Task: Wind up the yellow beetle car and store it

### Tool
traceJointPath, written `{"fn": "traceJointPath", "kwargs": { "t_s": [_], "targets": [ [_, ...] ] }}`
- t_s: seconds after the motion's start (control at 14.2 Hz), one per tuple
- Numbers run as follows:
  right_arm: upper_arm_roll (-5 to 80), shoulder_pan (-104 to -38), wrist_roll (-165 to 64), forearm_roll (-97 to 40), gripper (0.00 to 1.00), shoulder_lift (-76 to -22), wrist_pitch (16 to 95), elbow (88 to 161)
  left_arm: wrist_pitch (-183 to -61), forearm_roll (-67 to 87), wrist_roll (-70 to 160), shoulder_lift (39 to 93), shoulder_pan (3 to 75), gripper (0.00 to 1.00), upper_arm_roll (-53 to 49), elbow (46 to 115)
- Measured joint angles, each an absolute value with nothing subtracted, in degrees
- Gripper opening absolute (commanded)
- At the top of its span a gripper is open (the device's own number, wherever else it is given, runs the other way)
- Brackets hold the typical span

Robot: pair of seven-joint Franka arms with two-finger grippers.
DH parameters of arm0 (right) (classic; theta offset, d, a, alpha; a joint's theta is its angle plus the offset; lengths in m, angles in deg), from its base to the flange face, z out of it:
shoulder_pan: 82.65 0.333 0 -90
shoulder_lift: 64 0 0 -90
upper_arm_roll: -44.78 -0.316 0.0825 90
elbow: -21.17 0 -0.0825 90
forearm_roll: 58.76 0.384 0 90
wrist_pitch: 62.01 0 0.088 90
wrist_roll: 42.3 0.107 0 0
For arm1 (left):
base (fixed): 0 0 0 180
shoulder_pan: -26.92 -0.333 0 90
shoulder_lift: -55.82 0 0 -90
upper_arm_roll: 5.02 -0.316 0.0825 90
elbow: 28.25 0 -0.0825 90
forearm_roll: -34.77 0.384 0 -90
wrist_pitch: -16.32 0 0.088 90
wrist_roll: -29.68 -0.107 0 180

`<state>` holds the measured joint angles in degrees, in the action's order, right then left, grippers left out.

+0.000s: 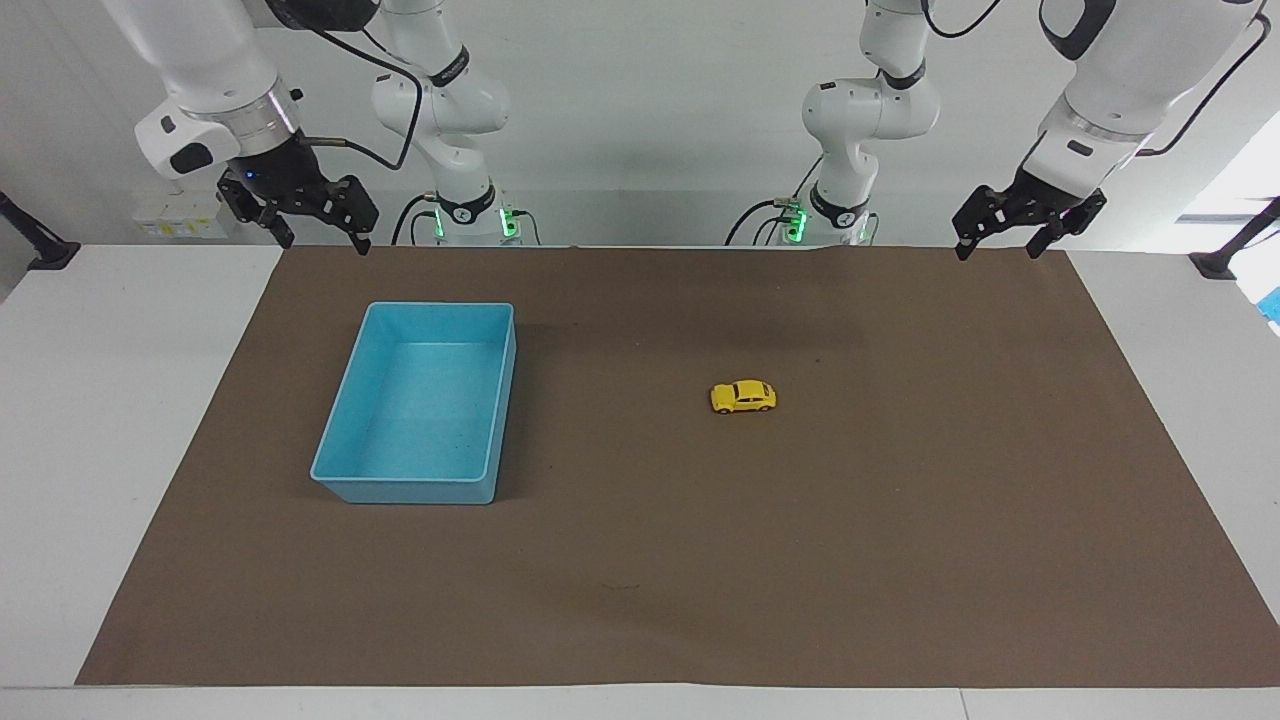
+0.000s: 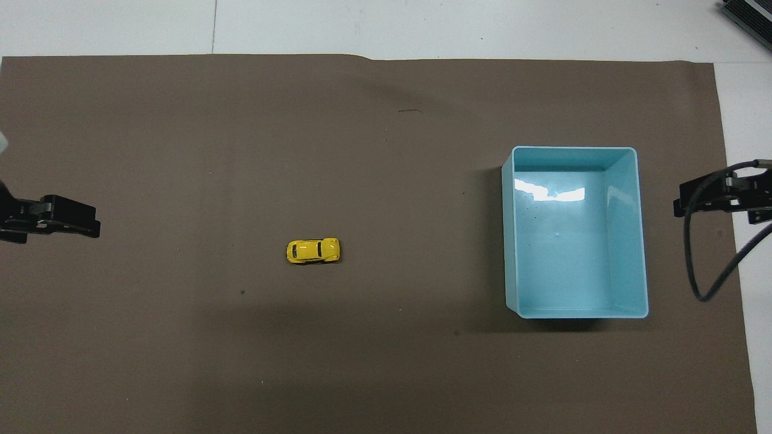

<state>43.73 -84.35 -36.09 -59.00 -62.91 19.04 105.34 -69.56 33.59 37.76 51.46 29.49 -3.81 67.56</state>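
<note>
The yellow beetle car [image 1: 743, 397] stands on its wheels on the brown mat, toward the left arm's end of the table; it also shows in the overhead view [image 2: 313, 251]. The blue bin [image 1: 405, 490] is empty and sits toward the right arm's end, also in the overhead view [image 2: 509, 241]. My left gripper [image 1: 997, 248] is open and empty, raised over the mat's edge at the left arm's end [image 2: 90, 220], well apart from the car. My right gripper [image 1: 325, 243] [image 2: 678, 206] is open and empty, raised over the mat's edge beside the bin.
The brown mat [image 1: 640, 600] covers most of the white table [image 1: 120, 450]. A black cable [image 2: 699, 259] hangs from the right gripper. Black clamp mounts [image 1: 40, 250] stand at the table's ends near the robots.
</note>
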Motion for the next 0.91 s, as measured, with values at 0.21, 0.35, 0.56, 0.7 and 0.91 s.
{"fn": "traceJointPath", "kwargs": {
  "t_s": [0.21, 0.35, 0.56, 0.7, 0.91],
  "targets": [
    [43.7, -84.3, -36.1, -59.0, 1.00, -62.9, 19.0, 105.3, -72.9, 33.6, 53.1, 51.5, 30.0, 1.00, -3.0, 73.4],
    [43.7, -84.3, -36.1, -59.0, 1.00, -62.9, 19.0, 105.3, -75.7, 33.6, 62.5, 51.3, 30.8, 1.00, -2.7, 77.4],
    [43.7, -84.3, -36.1, -59.0, 1.00, -62.9, 19.0, 105.3, -79.2, 33.3, 77.6, 51.0, 32.3, 1.00, -2.6, 81.8],
    [43.7, -84.3, -36.1, -59.0, 1.00, -62.9, 19.0, 105.3, -81.6, 33.2, 88.1, 50.9, 33.8, 1.00, -2.6, 84.2],
    [43.7, -84.3, -36.1, -59.0, 1.00, -62.9, 19.0, 105.3, -89.4, 32.0, 108.9, 50.9, 36.7, 1.00, -2.5, 88.6]
  ]
}}
